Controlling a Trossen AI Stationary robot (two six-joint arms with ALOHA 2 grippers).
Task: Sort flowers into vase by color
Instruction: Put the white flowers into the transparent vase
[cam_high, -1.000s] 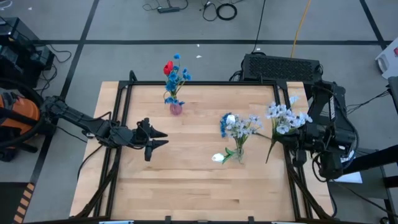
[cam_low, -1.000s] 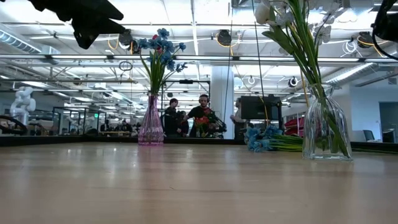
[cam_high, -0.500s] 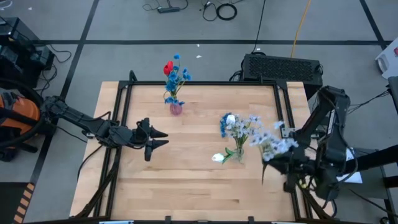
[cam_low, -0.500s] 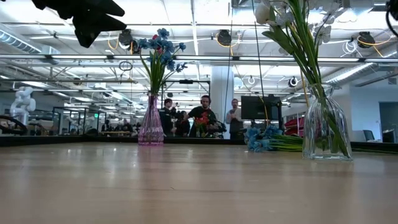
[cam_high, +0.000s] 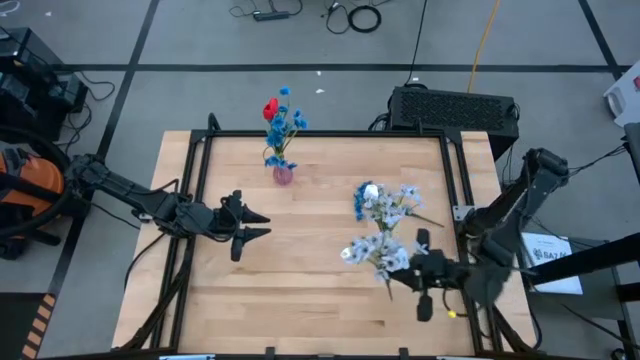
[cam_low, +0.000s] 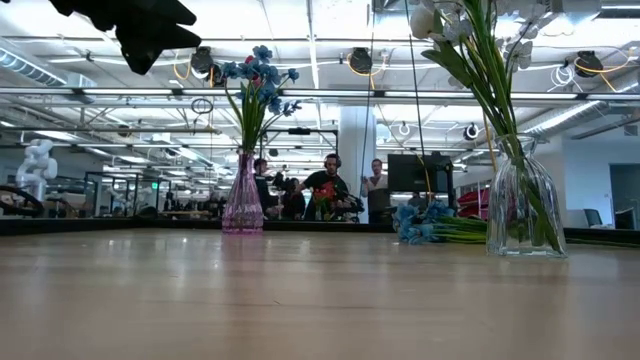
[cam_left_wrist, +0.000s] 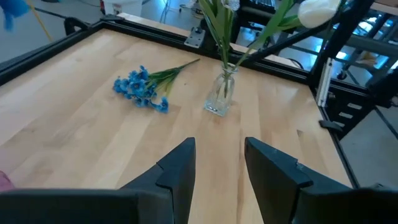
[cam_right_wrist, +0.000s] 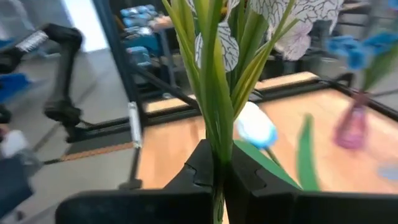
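My right gripper (cam_high: 418, 272) is shut on a pale lavender-white spray (cam_high: 378, 252) and hovers just near-right of the clear glass vase (cam_high: 384, 240). That vase stands upright and holds more pale sprays and a white tulip (cam_right_wrist: 256, 132). A blue spray (cam_left_wrist: 140, 90) lies flat on the wood beside the clear vase (cam_left_wrist: 220, 94). The pink vase (cam_high: 283, 175) near the far edge holds blue sprays and one red tulip (cam_high: 270, 108). My left gripper (cam_high: 256, 225) waits open above the table's left half, touching nothing. My right gripper pinches the pale spray's bundle of green stems (cam_right_wrist: 217, 146) between its two fingers, which lie across the stems. The spray is lifted clear of the table. Its blossoms (cam_high: 372, 250) point up, next to the clear vase.
A black metal frame (cam_high: 200, 150) runs around the table's edges. Bare wood (cam_high: 300, 290) spreads along the near side and between the two vases. In the low view, people (cam_low: 325, 190) stand in the room far behind the table.
My right gripper has swung from the table's right edge toward its near edge and then left to the clear vase, carrying the pale spray. It has turned a little, and the blossoms still point up. The left arm and both vases have stayed put.
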